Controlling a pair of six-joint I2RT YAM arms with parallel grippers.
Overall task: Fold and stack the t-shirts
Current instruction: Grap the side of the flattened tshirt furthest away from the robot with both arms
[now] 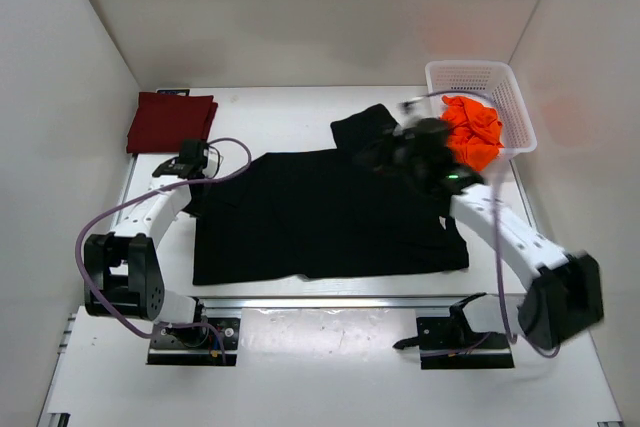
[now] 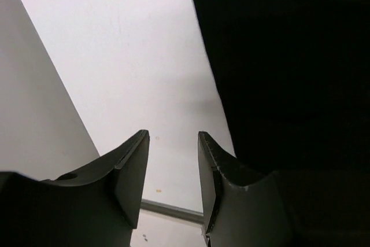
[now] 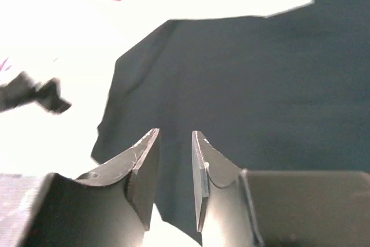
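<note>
A black t-shirt [image 1: 320,215] lies spread flat in the middle of the table, one sleeve [image 1: 365,127] sticking out at the back. A maroon t-shirt [image 1: 170,122] lies folded at the back left. An orange t-shirt [image 1: 472,132] is bunched in the white basket [image 1: 505,82]. My left gripper [image 1: 190,162] hangs at the black shirt's left edge, open and empty; its wrist view shows bare table between the jaws [image 2: 172,143] and black cloth [image 2: 289,67] to the right. My right gripper [image 1: 410,152] hovers over the shirt's back right part, open with nothing in it [image 3: 174,138].
The white mesh basket stands at the back right corner. White walls close in the table on the left, back and right. A metal rail [image 1: 330,302] runs along the near edge by the arm bases.
</note>
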